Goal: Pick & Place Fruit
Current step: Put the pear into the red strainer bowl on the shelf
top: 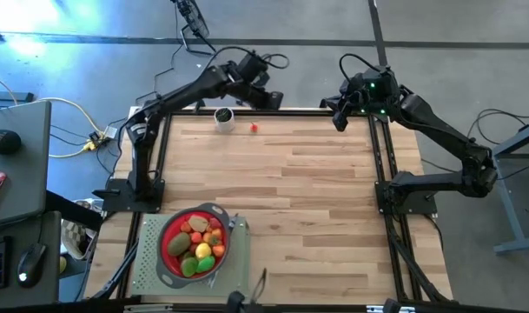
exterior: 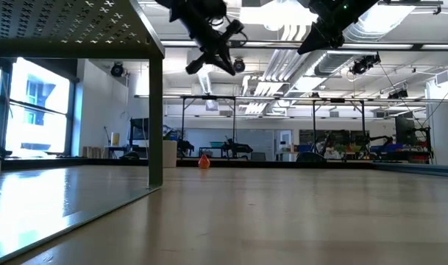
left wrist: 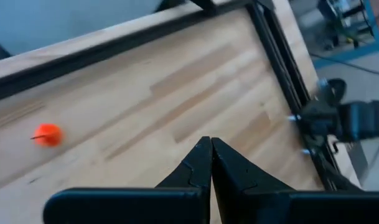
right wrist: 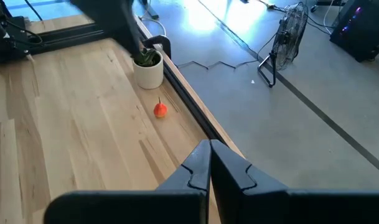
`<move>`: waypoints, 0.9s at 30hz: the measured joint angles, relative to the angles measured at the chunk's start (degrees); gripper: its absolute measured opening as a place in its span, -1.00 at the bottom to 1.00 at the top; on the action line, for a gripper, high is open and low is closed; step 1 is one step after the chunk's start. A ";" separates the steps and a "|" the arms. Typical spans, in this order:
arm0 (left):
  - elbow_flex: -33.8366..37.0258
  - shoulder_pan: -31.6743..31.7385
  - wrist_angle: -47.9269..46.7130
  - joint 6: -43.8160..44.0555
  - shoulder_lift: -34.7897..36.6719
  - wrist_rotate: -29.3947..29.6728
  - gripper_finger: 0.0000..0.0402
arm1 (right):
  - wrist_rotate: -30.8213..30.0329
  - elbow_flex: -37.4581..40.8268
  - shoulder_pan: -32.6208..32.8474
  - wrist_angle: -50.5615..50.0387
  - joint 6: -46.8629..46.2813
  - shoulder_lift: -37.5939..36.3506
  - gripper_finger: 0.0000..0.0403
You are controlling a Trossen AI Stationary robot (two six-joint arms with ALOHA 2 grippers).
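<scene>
The left gripper (top: 268,97) is seen closed and empty, its fingers (left wrist: 198,168) pressed tip to tip, raised above the far edge of the table (top: 316,191). The right gripper (top: 340,117) is likewise closed on nothing, fingers (right wrist: 201,163) together, held above the far right corner.

Nearest the camera side of the table, a red strainer (top: 194,244) is set on a grey perforated metal stand at the front left. Most of the fruit (top: 201,244) is piled inside it: green, yellow, orange, red and brown pieces. A slim knife (top: 234,228) lies just beside the strainer's right rim.

The middle of the table is bare wood.

At the far edge, one small red-orange fruit (top: 254,128) lies alone on the wood, also caught in the low view (exterior: 204,161) and both wrist views (left wrist: 48,134) (right wrist: 160,110). Just beside it stands a white pot (top: 223,117) with a small plant.
</scene>
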State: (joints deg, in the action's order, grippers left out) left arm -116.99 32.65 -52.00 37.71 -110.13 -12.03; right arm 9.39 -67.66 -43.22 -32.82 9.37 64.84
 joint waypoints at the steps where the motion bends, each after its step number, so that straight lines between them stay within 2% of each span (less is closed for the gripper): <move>1: 0.00 -0.89 0.57 0.00 0.00 0.33 -0.98 | 0.00 0.00 -0.02 0.00 0.02 0.00 -0.99; 10: 0.00 -2.74 6.84 -0.14 0.02 1.49 -0.98 | 0.66 0.00 -0.02 0.05 1.38 0.00 -0.99; 12: 0.02 -2.72 7.17 -1.84 0.14 1.94 -0.98 | 5.28 0.00 -0.05 0.08 2.57 0.37 -0.99; 16: 0.07 -3.66 7.41 -8.46 1.91 6.76 -0.99 | 23.08 0.00 -0.02 0.09 3.92 4.34 -0.99; 18: 0.07 -3.95 6.32 -11.63 3.07 9.80 -0.99 | 27.04 0.02 0.24 0.59 2.96 7.40 -0.99; 22: 0.07 -4.62 3.69 -15.53 4.93 14.28 -1.00 | 24.94 0.06 1.99 4.16 0.47 14.47 -0.99; 27: 0.25 -4.58 -2.78 -18.33 5.99 19.98 -1.00 | 25.70 0.07 4.79 12.11 -3.57 22.17 -0.99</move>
State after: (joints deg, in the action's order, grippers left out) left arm -116.74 28.08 -54.78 19.38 -104.14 7.95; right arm 35.09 -67.59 -38.44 -20.71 5.79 87.01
